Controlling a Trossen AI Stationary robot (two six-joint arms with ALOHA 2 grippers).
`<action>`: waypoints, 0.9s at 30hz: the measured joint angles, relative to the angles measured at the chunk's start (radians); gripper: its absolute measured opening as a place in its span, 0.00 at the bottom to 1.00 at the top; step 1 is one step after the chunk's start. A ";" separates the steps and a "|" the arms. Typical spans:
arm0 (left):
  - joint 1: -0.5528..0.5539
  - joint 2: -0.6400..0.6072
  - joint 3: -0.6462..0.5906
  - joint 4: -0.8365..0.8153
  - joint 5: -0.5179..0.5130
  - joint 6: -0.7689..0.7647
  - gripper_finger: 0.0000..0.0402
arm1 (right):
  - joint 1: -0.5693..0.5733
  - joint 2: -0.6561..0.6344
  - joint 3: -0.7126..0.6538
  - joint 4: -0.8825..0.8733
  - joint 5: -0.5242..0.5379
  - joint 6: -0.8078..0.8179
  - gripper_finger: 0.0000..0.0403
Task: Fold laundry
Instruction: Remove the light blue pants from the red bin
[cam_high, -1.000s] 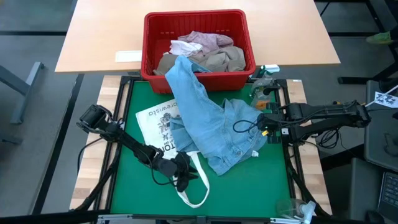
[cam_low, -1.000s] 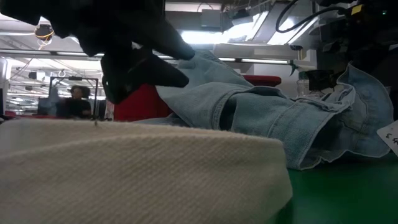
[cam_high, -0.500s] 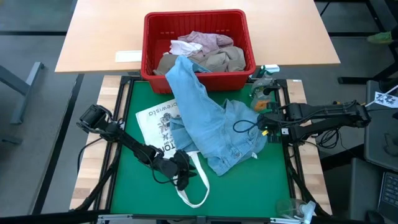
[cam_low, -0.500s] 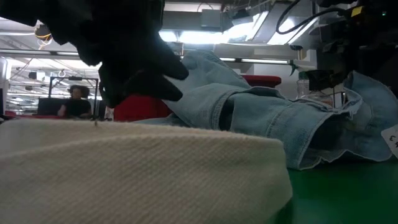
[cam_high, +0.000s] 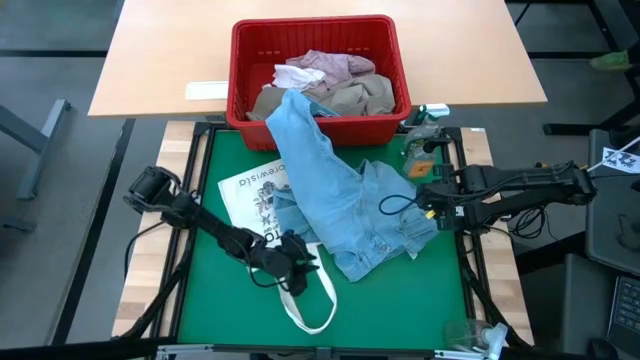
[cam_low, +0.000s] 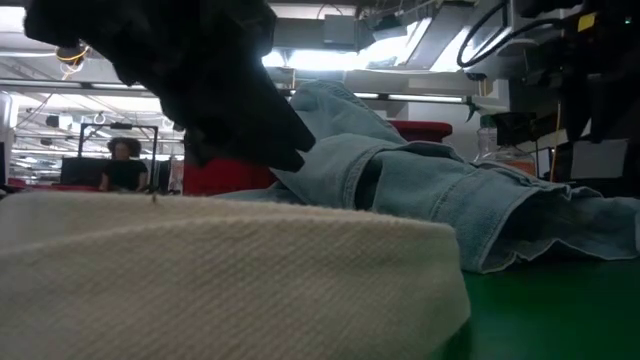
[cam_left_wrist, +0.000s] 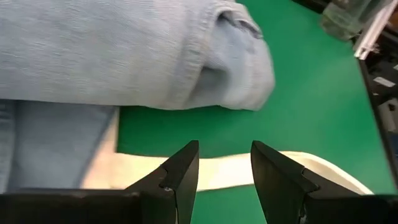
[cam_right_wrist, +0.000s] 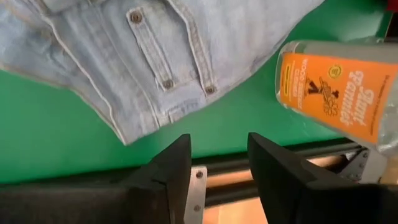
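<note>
- High view: the light blue jeans (cam_high: 345, 205) sprawl across the green mat (cam_high: 400, 300), one leg trailing up over the rim of the red basket (cam_high: 245, 95), which suggests they were drawn out of it to be spread flat for folding. The pink-mauve shirt (cam_high: 320, 68) and tan cloth (cam_high: 350, 97) wait inside the basket. The left gripper (cam_high: 298, 275) sits at the jeans' near edge beside a white tote bag (cam_high: 255, 195); the right gripper (cam_high: 432, 205) hangs at the jeans' right edge, apart from the cloth.
- Low view: the denim lies rumpled in thick rolls, nowhere near flat, behind the tote's pale canvas, which fills the foreground. A person shows far off in the room.
- Left wrist view: the fingers (cam_left_wrist: 180, 177) stand spread with nothing between them, over the tote's white strap (cam_left_wrist: 311, 165) and just short of a rounded denim fold, likely lined up for a fresh grab.
- Right wrist view: the fingers (cam_right_wrist: 168, 171) are parted and empty, the riveted pocket corner lying loose on the mat ahead. An orange-labelled bottle (cam_right_wrist: 336, 87) stands nearby at the mat's edge.
</note>
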 joint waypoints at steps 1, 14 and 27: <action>0.009 0.000 0.000 -0.005 0.000 0.001 0.35 | 0.000 0.000 0.011 -0.015 0.000 -0.010 0.39; 0.075 -0.168 0.001 -0.430 -0.005 -0.020 0.26 | 0.001 0.007 0.094 0.185 -0.340 0.090 0.39; 0.054 -0.156 0.000 -0.576 0.015 -0.115 0.20 | 0.119 0.023 -0.006 0.575 -0.507 0.114 0.39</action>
